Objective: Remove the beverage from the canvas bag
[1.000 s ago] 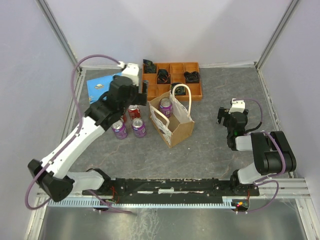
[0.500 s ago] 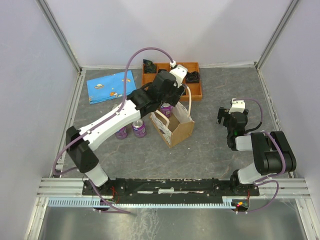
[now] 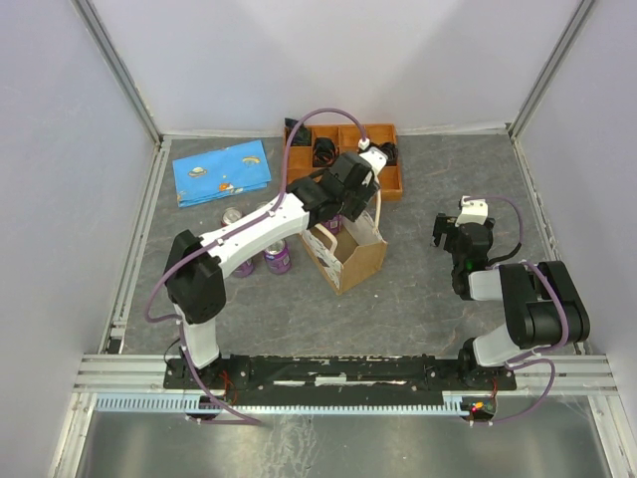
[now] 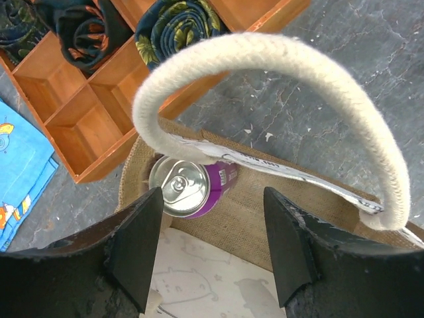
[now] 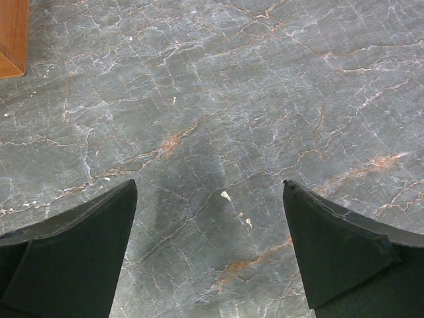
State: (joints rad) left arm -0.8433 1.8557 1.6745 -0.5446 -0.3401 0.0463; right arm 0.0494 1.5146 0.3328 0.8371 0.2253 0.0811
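**Poised over the open bag**

On the grey marbled counter (image 3: 428,289): white left arm (image 3: 259,224) stretched across to the small tan-brown canvas bag (image 3: 356,261), just beside the orange wooden compartment tray (image 4: 73,119). Left jaws held apart above the bag's mouth, near its white rope handle (image 4: 278,56). Right jaws spread wide over the counter, well apart from the bag. Inside the bag, lid upward, against its wall: purple aluminium beverage can (image 4: 192,189), untouched.
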